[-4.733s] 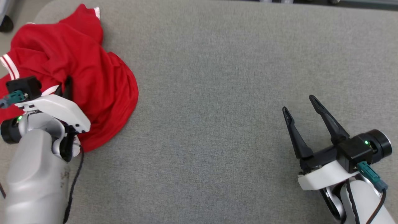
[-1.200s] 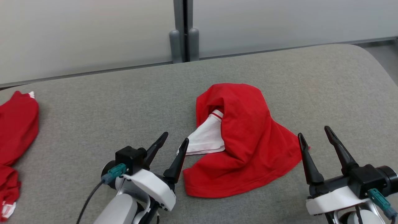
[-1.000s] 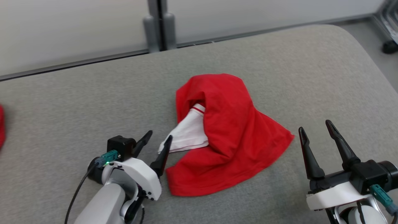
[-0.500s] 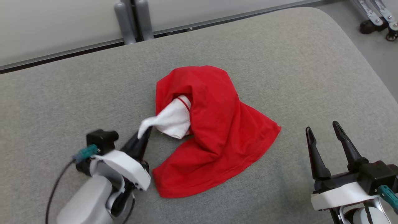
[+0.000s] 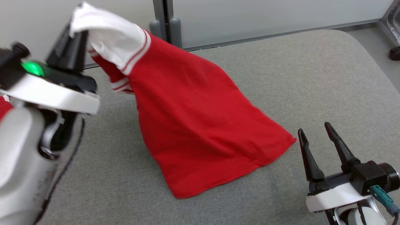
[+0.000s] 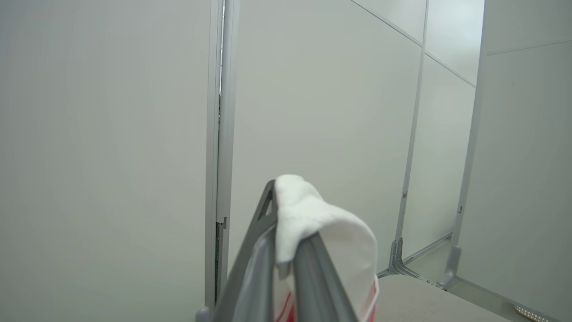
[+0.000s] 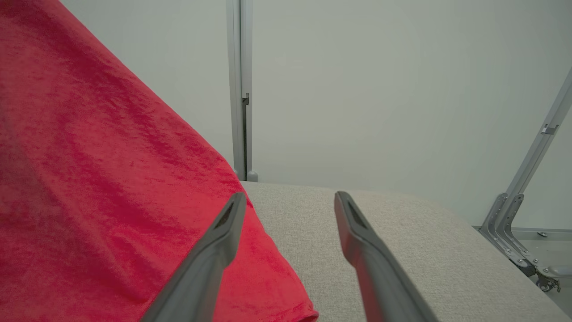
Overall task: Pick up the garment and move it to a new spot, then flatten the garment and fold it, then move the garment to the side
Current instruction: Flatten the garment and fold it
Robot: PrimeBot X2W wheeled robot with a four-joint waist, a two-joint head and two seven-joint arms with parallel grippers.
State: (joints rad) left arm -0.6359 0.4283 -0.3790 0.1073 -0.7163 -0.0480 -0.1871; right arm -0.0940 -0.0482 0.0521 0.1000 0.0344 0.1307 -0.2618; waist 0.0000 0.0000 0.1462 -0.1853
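Red garment (image 5: 193,125) hangs from raised, clamped left gripper (image 5: 75,31).

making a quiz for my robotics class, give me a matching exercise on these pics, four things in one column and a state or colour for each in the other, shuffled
Things
1 left gripper
2 right gripper
3 garment
4 table

States
a grey
b open, holding nothing
c red, raised at one end
d shut on the garment

Pairs: 1-d, 2-b, 3-c, 4-a
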